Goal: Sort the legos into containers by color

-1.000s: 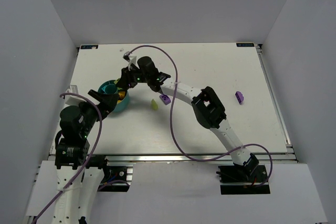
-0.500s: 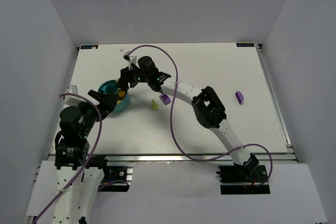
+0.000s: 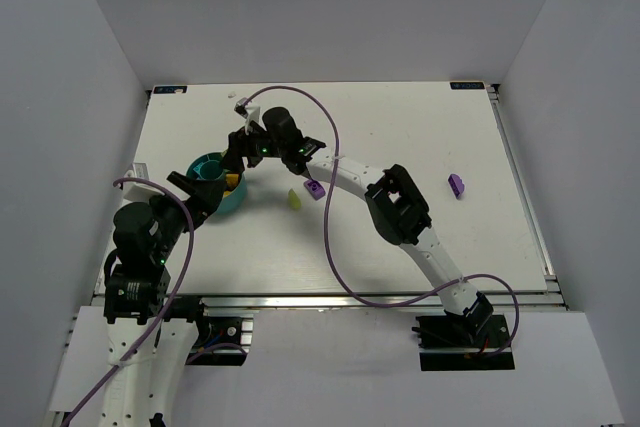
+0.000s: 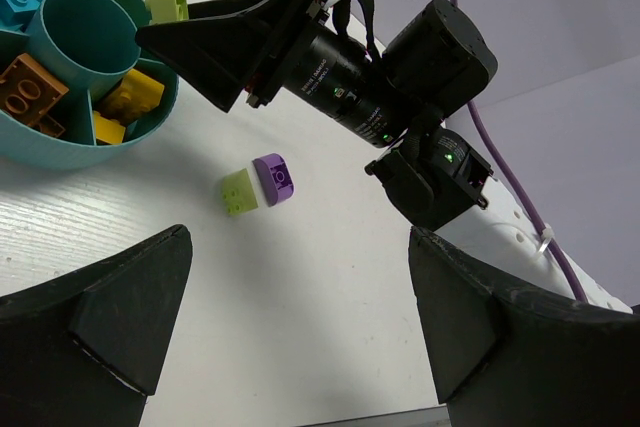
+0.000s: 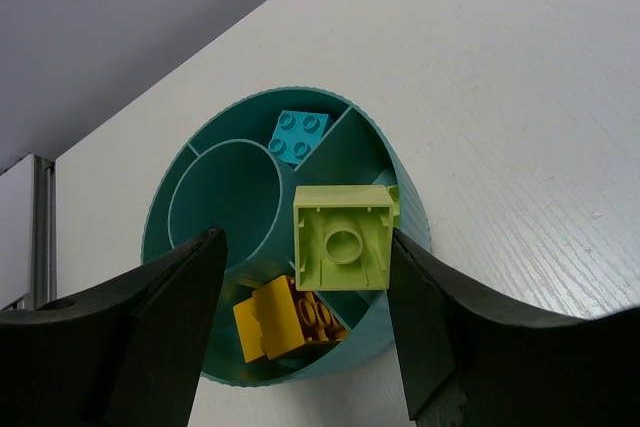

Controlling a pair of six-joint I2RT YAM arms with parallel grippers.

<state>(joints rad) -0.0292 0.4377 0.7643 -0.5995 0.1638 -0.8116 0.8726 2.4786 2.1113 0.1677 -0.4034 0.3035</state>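
We see the right gripper [image 5: 305, 252] poised above the teal bowl [image 5: 415, 217] with its two fingers spread wide. Between them is a lime green brick [image 5: 340, 239], hollow underside up, over a compartment beside the rim. In the right wrist view the finger on the left stands clearly apart from this brick. The other finger is right at its edge, and we cannot tell whether they touch, or whether the brick rests on the bowl. So we read nothing as clamped. Around the bowl's central ring [image 5: 225, 192] a cyan brick [image 5: 300, 136] has one compartment, and a yellow brick [image 5: 262, 322] has another, apart from a brown brick [image 5: 318, 315]. The left gripper [image 4: 297, 277] hangs near the bowl, fully agape and empty. On the table [image 3: 400, 127] a second lime brick [image 4: 238, 192] lies near a purple brick [image 4: 274, 178]. Another purple brick [image 3: 455, 185] lies well apart to the right.
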